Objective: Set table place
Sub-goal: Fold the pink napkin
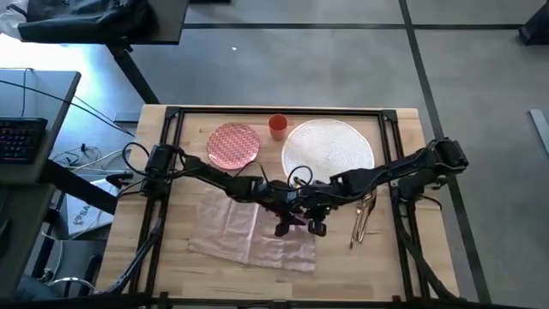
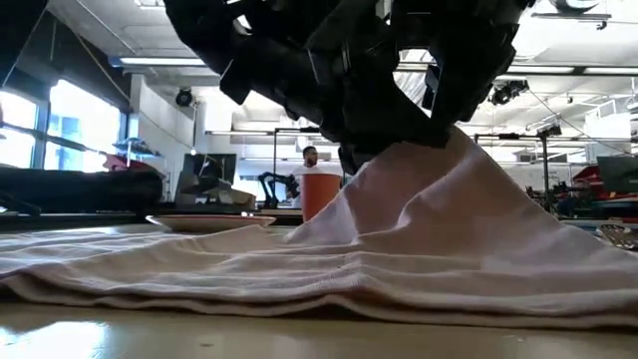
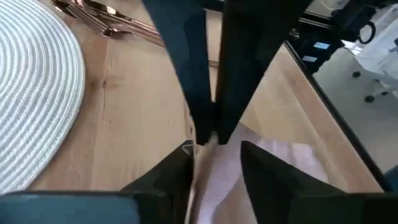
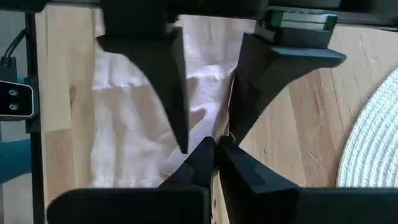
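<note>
Napkin (image 1: 253, 233) lifted at its edge, place not yet set.
Right gripper pinches it closed mid-tabletop, left gripper open around it; plate (image 1: 233, 145), cup (image 1: 277, 125), cutlery (image 1: 364, 216) lie off the placemat (image 1: 328, 148).

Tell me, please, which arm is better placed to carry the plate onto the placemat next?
Probably left: the plate lies on its side of the table, beside the placemat. Only the right gripper is pinching the napkin; the left is open.
</note>
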